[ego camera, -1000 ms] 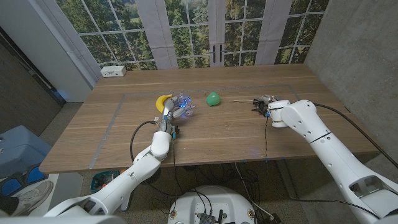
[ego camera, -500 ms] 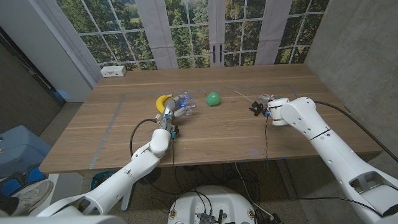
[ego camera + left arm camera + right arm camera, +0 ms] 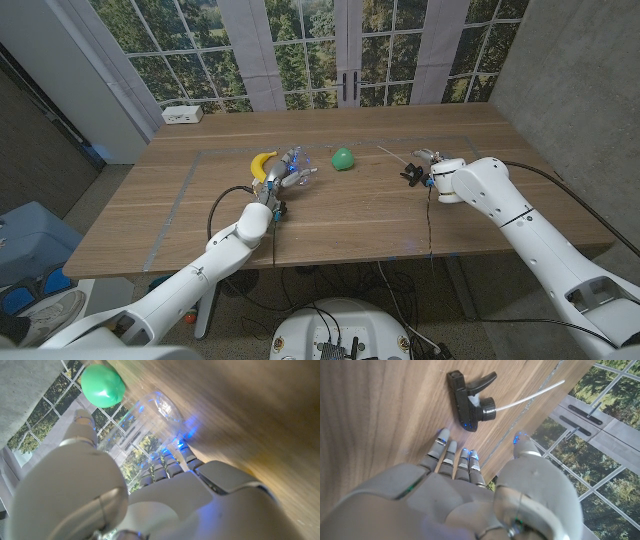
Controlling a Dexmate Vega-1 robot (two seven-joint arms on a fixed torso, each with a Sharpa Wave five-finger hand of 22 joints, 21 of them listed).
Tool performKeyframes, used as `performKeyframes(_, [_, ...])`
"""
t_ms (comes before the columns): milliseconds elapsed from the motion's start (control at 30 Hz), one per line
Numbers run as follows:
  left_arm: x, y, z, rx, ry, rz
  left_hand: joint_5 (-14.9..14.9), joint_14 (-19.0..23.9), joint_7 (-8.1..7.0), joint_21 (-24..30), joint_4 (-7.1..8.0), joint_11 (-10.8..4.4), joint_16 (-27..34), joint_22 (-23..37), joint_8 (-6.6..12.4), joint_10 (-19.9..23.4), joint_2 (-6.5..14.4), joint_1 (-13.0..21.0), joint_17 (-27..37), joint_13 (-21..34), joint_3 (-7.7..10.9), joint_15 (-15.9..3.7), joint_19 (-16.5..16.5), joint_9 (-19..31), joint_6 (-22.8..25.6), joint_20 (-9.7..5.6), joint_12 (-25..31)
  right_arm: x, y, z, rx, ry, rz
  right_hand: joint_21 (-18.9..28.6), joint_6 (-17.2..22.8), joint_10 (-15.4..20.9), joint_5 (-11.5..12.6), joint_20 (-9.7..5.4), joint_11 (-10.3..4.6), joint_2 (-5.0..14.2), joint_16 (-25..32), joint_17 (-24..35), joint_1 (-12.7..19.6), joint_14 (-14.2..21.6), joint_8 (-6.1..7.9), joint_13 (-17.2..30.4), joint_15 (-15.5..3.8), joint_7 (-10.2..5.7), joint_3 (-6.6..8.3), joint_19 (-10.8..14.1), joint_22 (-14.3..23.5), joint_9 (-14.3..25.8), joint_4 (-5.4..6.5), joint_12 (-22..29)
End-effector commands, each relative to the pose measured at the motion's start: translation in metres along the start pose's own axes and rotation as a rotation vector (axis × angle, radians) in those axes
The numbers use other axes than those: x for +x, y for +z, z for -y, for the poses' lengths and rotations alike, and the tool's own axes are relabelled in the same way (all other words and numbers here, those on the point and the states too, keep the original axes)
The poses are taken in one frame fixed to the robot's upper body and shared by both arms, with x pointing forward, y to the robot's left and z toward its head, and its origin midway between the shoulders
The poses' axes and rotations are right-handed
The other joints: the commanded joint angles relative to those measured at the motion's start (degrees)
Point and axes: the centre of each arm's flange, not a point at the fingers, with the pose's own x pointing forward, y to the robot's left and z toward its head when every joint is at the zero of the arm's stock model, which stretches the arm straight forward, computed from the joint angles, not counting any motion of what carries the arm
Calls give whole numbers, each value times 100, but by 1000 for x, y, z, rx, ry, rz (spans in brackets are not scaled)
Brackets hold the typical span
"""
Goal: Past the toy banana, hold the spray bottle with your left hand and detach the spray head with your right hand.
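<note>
Left hand point(image 3: 285, 176) is open by the clear spray bottle point(image 3: 297, 166) at frame centre-left beside the toy banana point(image 3: 262, 163); right hand point(image 3: 470, 485), fingers spread and empty, hovers over the detached black spray head point(image 3: 471, 404) lying on the table point(image 3: 350, 215).

The bench point(image 3: 360, 215) is wood with a fine, straight grain and a smooth, low-sheen finish. The spray bottle point(image 3: 150, 415) is clear, glossy plastic, see-through enough that the window bars show through its wall. The spray head point(image 3: 470, 402) is black plastic, matt on its body with a slight shine on the trigger, and its dip tube point(image 3: 532, 395) is thin, pale, translucent plastic. The green ball point(image 3: 102, 385) looks smooth and faintly glossy. The toy banana point(image 3: 262, 163) is yellow with a smooth skin. The left hand point(image 3: 125, 495) and right hand point(image 3: 470, 495) wear smooth, pale grey hard shells with a satin finish.
</note>
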Motion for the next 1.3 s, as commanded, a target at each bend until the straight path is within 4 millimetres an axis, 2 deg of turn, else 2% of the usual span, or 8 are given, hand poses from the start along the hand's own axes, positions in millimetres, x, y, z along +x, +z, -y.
performKeyframes(33, [3,10,-10,-10,-68,61,30,-595,-127,-372,99,75,-15,30,-5,-838,21,-368,8,-39,-133,152,-402,-10,-582,117,-4,-2,3,1,40,34,85,-141,-192,-240,-73,235,111,-111,-90,-11,-405,-164,-54,-13,145,65,-185,-185,8,-57,99,-18])
performKeyframes(300, [-1,18,-15,-70,-34,119,4,-1843,-184,-1112,337,336,-42,55,-15,-1953,153,-1106,21,-63,-323,446,-1463,-19,-1472,395,19,-3,-2,3,77,75,142,-466,-608,-736,-20,390,206,-329,-321,-84,-1077,-553,-106,-81,305,51,-524,-569,-4,-161,302,-49])
performKeyframes(500, [-6,27,-20,-107,-10,147,9,-2119,-176,-1276,406,366,-37,60,10,-2091,177,-1310,24,-67,-378,545,-1711,-22,-1557,472,46,-2,-6,5,116,113,222,-747,-812,-976,23,380,170,-412,-533,-192,-1481,-903,-96,-216,327,-85,-716,-854,-21,-269,427,-46])
performKeyframes(767, [-14,40,-28,-181,18,192,9,-2029,-145,-1316,508,356,55,61,98,-1963,240,-1546,30,-79,-424,525,-1675,-30,-1353,489,129,-3,-14,7,184,153,394,-930,-752,-956,32,-26,-1,-397,-677,-341,-1723,-1123,-42,-385,185,-344,-805,-909,-41,-381,495,-4])
performKeyframes(900, [-16,43,-30,-195,16,198,11,-1945,-148,-1321,535,299,88,60,107,-1917,271,-1616,24,-86,-430,472,-1626,-34,-1308,473,149,-6,-18,9,222,151,496,-1006,-593,-829,35,-107,-71,-385,-672,-412,-1798,-1062,9,-462,114,-408,-830,-925,-47,-427,508,37])
performKeyframes(1067, [-18,48,-33,-215,13,216,20,-1857,-102,-1321,556,253,113,59,123,-1829,310,-1682,14,-94,-432,398,-1548,-40,-1228,447,180,-9,-21,11,260,150,569,-1097,-435,-732,38,-433,-147,-362,-703,-516,-1868,-1074,38,-570,-43,-486,-849,-901,-53,-483,509,50])
performKeyframes(1200, [-19,51,-34,-241,4,228,33,-1731,138,-1300,581,223,131,55,129,-1709,369,-1789,-1,-106,-436,325,-1344,-49,-1134,316,207,-11,-23,13,286,164,633,-1166,-313,-683,40,-636,-214,-327,-739,-593,-1885,-1122,58,-645,-123,-501,-843,-897,-58,-512,496,49])
performKeyframes(1300, [-21,53,-38,-255,0,235,41,-1666,204,-1276,585,191,131,53,126,-1640,398,-1845,-10,-112,-438,297,-1178,-55,-1082,139,216,-13,-23,14,298,175,680,-1220,-224,-626,41,-768,-251,-280,-753,-676,-1867,-1124,64,-719,-244,-495,-819,-854,-63,-537,467,51])
